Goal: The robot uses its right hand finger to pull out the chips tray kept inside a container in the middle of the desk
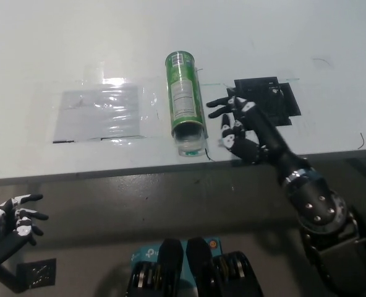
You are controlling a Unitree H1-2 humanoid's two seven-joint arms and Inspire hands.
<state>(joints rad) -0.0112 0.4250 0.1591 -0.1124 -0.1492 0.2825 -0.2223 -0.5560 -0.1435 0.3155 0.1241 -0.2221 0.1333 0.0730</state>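
Note:
A green chips container [185, 94] lies on its side in the middle of the white desk [294, 37]. Its open mouth faces the desk's front edge, and a clear tray end [190, 144] shows there. My black right hand [240, 129] hovers just right of the container's mouth, open, fingers spread, holding nothing, one finger pointing left toward the can. My white left hand [7, 226] rests low at the lower left, below the desk edge, open and holding nothing.
A clear plastic sheet [99, 111] is taped flat to the desk left of the container. A black square patch [266, 99] lies right of it, partly under my right hand. A small teal mark [238, 135] sits near the hand.

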